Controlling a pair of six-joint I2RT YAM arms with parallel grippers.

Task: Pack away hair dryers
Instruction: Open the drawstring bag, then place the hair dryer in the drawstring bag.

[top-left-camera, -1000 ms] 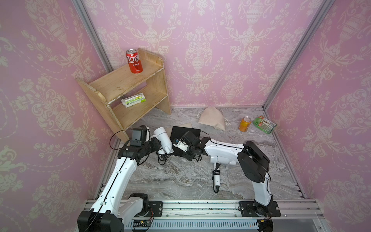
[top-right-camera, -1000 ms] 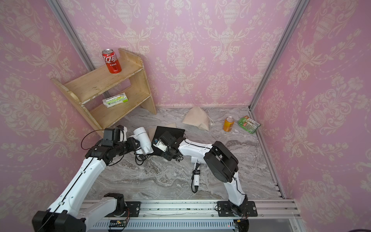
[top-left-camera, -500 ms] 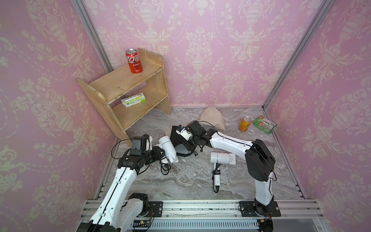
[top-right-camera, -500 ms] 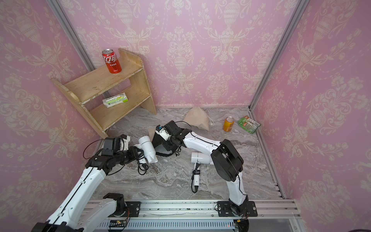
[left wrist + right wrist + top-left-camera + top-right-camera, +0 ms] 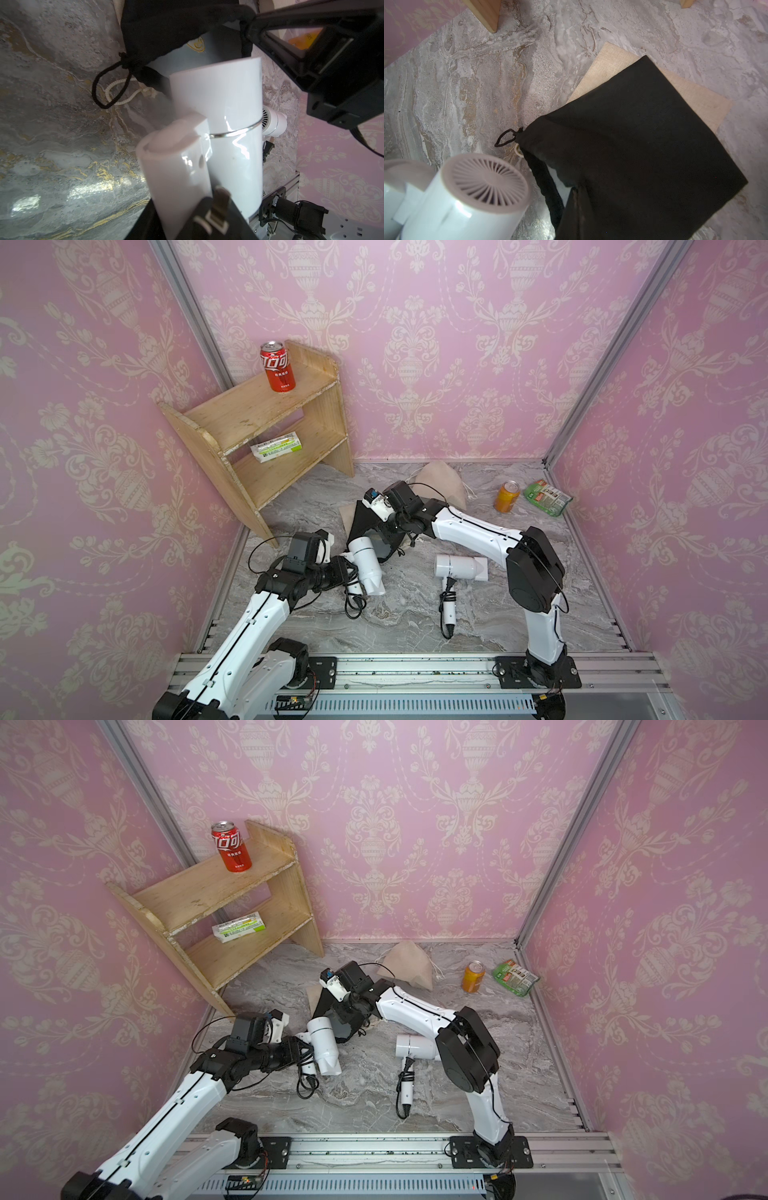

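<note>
My left gripper is shut on the handle of a white hair dryer. It holds the dryer just above the table, its finned rear end at the mouth of a black drawstring pouch. My right gripper is shut on the pouch's upper rim and holds the mouth lifted open. A second white hair dryer lies on the marble table to the right, its black cord trailing toward the front.
A flat beige pouch lies under the black one, and a bulging beige pouch sits behind. The wooden shelf at back left holds a red can and a green-white box. An orange can and green packet are at back right.
My left gripper carried the white dryer right and toward the front, up to the pouch mouth. My right arm swung its elbow right and raised the pouch rim.
</note>
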